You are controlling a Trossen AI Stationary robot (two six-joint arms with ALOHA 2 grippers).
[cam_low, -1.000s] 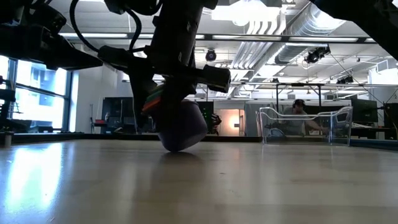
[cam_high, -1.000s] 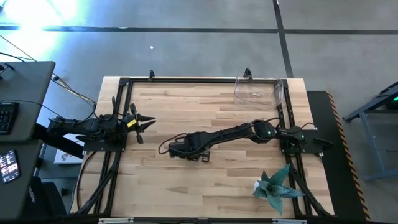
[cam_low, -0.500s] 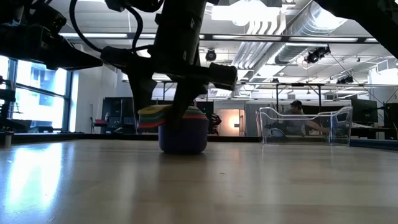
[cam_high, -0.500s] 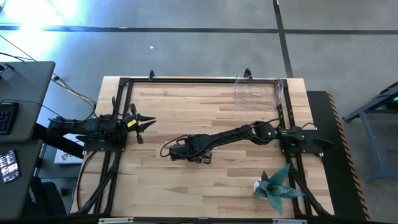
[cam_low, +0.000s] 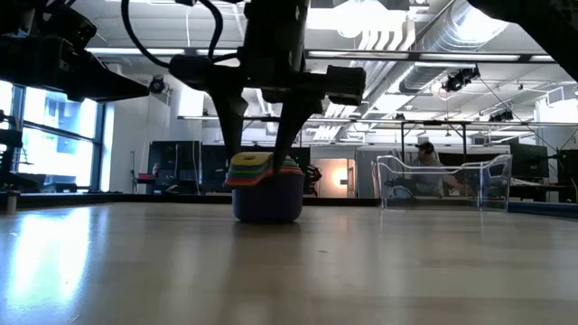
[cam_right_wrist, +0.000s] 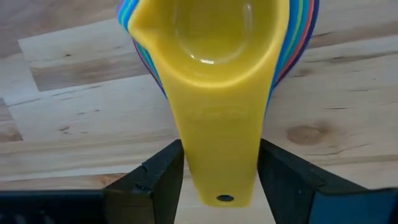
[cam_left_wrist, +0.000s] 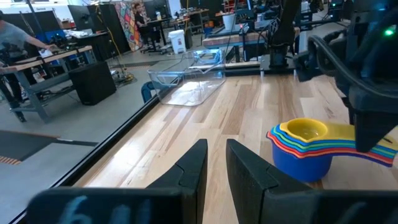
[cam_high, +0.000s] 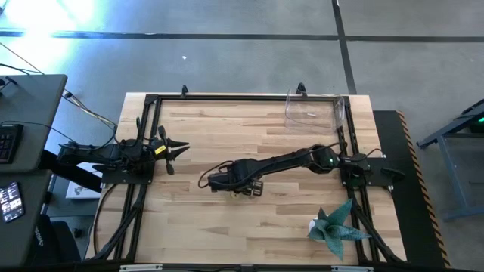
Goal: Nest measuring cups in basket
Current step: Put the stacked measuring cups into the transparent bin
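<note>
- One nested stack of measuring cups (cam_low: 267,190) stands upright mid-table, yellow innermost, blue outermost, well apart from the clear basket (cam_high: 314,111) at the far right corner.
- Its stacked handles run lengthwise straight back between the right gripper's (cam_right_wrist: 217,171) fingers, which stand apart on either side.
- The high view hides the cups under that arm; the low view shows them resting on the wood.
- The left gripper (cam_left_wrist: 212,163) waits at the table's left edge, fingers narrowly apart, holding nothing.
</note>
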